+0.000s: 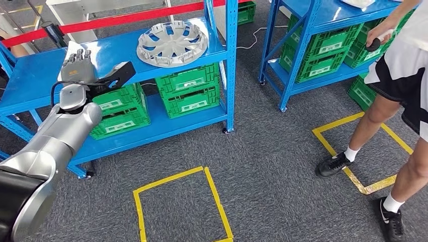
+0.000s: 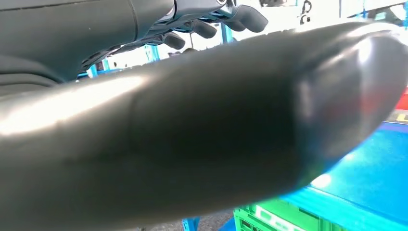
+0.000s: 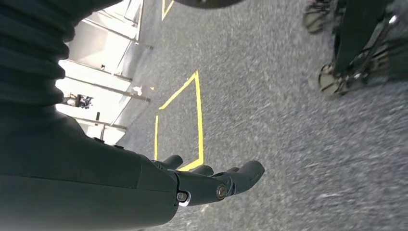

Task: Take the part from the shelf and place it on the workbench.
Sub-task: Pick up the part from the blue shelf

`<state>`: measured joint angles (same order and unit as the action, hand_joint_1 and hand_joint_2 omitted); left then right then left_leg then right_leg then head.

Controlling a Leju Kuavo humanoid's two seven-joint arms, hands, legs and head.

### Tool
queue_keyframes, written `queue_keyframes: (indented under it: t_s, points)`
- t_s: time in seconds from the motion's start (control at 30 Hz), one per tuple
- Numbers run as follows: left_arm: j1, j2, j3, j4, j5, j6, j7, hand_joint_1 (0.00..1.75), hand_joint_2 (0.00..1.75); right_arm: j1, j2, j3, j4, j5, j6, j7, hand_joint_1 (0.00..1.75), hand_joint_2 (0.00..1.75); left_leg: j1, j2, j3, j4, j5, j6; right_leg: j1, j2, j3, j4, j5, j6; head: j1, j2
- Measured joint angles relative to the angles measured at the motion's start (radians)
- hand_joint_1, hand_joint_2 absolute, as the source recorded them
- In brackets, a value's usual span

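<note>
The part (image 1: 172, 43), a silver-grey wheel cover, lies flat on the top board of the blue shelf (image 1: 40, 75), toward its right end, above green crates (image 1: 189, 89). In the head view the left hand (image 1: 78, 68) is raised over the same board, well left of the part and not touching it, fingers up and holding nothing. A person (image 1: 398, 96) stands to the right beside a second blue shelf (image 1: 323, 15), near a yellow tape square (image 1: 176, 204) on the grey carpet.

In the left wrist view the thick thumb (image 2: 216, 125) looms close, dark fingers (image 2: 202, 29) apart beyond it, over the blue board.

In the right wrist view the right hand (image 3: 183, 185) hangs above the carpet, fingers loosely extended, empty.
</note>
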<state>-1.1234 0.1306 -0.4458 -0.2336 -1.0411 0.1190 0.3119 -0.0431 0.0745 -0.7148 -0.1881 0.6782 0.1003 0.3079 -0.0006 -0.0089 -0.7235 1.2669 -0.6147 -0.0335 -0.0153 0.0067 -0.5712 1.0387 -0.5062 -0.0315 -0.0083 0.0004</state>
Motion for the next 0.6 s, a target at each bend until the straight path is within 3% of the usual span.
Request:
queue_keyframes:
  t_s: [0.03,0.1,0.13,0.17,0.23,0.3,0.4,0.43,0.47,0.5,0.53,0.57,0.6]
  points:
    - [0.002,0.008,0.0,0.001,0.002,0.002,-0.002,0.0,0.0,0.001,0.0,-0.001,0.0,-0.002,0.005,0.0,0.0,0.0,-0.001,0.0,0.005,-0.052,0.039,0.006,0.002,0.001,0.02,0.0,-0.015,0.0,0.0,0.0]
    - [0.003,0.021,0.001,0.003,0.003,0.005,-0.006,0.0,0.0,0.003,0.0,-0.002,0.001,-0.004,0.012,-0.003,0.0,0.0,-0.008,0.002,0.018,-0.174,0.166,0.023,0.004,0.002,0.052,-0.002,-0.042,0.004,-0.001,0.0]
    - [0.003,0.027,0.002,0.004,0.006,0.006,-0.007,0.0,0.0,0.003,0.0,-0.002,0.002,-0.005,0.016,-0.007,0.0,0.0,-0.013,0.003,0.025,-0.215,0.214,0.029,0.004,0.002,0.061,-0.004,-0.053,0.01,-0.002,0.0]
    - [0.003,0.03,0.003,0.004,0.01,0.007,-0.007,0.0,0.0,0.002,0.0,-0.002,0.003,-0.004,0.02,-0.012,0.0,0.0,-0.017,0.003,0.028,-0.236,0.238,0.034,0.004,0.003,0.068,-0.005,-0.059,0.015,-0.003,0.0]
    - [-0.001,0.035,0.013,0.001,0.027,0.01,-0.004,0.0,0.0,-0.001,-0.003,-0.002,0.003,-0.001,0.032,-0.015,0.0,0.0,-0.017,0.0,0.042,-0.244,0.232,0.04,0.004,0.002,0.074,-0.004,-0.062,0.026,-0.006,0.0]
    - [-0.006,0.037,0.031,-0.002,0.046,0.014,0.0,0.0,0.0,-0.005,-0.004,-0.002,0.003,0.002,0.044,-0.012,0.0,0.0,-0.012,-0.001,0.064,-0.255,0.224,0.05,0.004,0.0,0.05,0.046,-0.058,0.033,-0.005,0.0]
    - [-0.004,0.038,0.058,-0.002,0.069,0.018,-0.006,0.0,0.0,-0.008,-0.006,-0.003,0.003,0.002,0.056,-0.021,0.0,0.0,-0.01,-0.002,0.089,-0.261,0.205,0.062,0.002,-0.001,-0.064,0.211,-0.104,0.045,-0.005,0.0]
    - [0.0,0.038,0.063,-0.002,0.072,0.019,-0.013,0.0,0.0,-0.008,-0.008,-0.003,0.003,0.002,0.058,-0.022,0.0,0.0,-0.01,-0.005,0.094,-0.259,0.197,0.063,0.001,-0.002,-0.101,0.247,-0.121,0.049,-0.005,0.0]
    - [0.003,0.038,0.068,-0.002,0.073,0.02,-0.021,0.0,0.0,-0.008,-0.009,-0.004,0.003,0.002,0.059,-0.022,0.0,0.0,-0.009,-0.009,0.1,-0.257,0.19,0.062,0.0,-0.002,-0.126,0.257,-0.121,0.051,-0.005,0.0]
    - [0.006,0.037,0.071,-0.002,0.073,0.021,-0.028,0.0,0.0,-0.008,-0.01,-0.006,0.003,0.002,0.059,-0.022,0.0,0.0,-0.008,-0.014,0.106,-0.254,0.182,0.06,0.0,-0.002,-0.135,0.233,-0.096,0.052,-0.005,0.0]
    - [0.008,0.035,0.075,-0.002,0.073,0.022,-0.035,0.0,0.0,-0.008,-0.011,-0.007,0.003,0.001,0.059,-0.021,0.0,0.0,-0.006,-0.02,0.113,-0.249,0.173,0.056,-0.001,0.0,-0.128,0.181,-0.049,0.053,-0.005,0.0]
    - [0.009,0.033,0.078,-0.002,0.072,0.022,-0.039,0.0,0.0,-0.008,-0.012,-0.009,0.003,0.0,0.06,-0.021,0.0,0.0,-0.004,-0.025,0.118,-0.245,0.165,0.052,-0.002,0.006,-0.111,0.117,0.0,0.053,-0.005,0.0]
    - [0.009,0.03,0.081,-0.002,0.071,0.023,-0.042,0.0,0.0,-0.008,-0.013,-0.01,0.003,0.0,0.06,-0.022,0.0,0.0,-0.003,-0.032,0.121,-0.24,0.159,0.047,-0.002,0.015,-0.096,0.06,0.027,0.051,-0.005,0.0]
